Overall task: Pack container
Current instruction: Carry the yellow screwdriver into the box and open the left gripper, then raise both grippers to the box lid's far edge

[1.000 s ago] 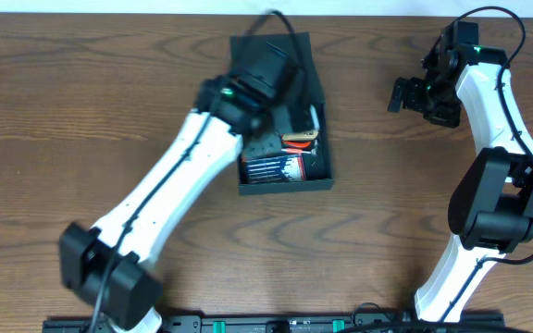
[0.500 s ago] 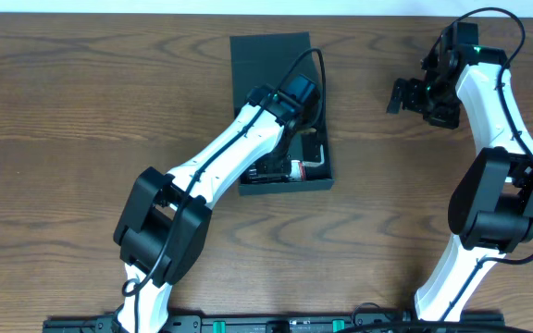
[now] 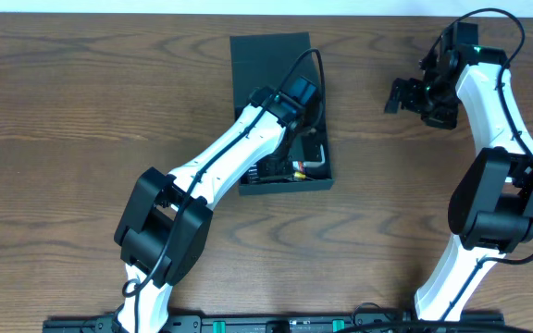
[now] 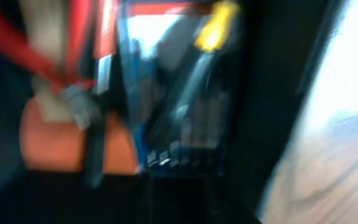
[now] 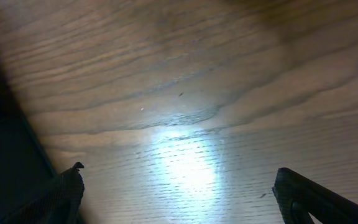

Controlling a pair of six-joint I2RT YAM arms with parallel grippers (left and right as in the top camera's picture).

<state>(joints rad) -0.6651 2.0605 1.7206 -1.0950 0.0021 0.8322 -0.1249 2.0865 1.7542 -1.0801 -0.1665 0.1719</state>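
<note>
left hand (image 3: 296, 141) down inside open container (image 3: 285, 186), grip cannot be told | right hand (image 3: 396, 95) spread, over tabletop (image 3: 81, 111), well apart from container

1 overhead, 2 close wrist views

container (image 3: 268, 57): dark green-black | table (image 3: 72, 102): brown wood grain | left arm (image 3: 216, 166): white, black joints | right arm (image 3: 500, 106): white
</note>
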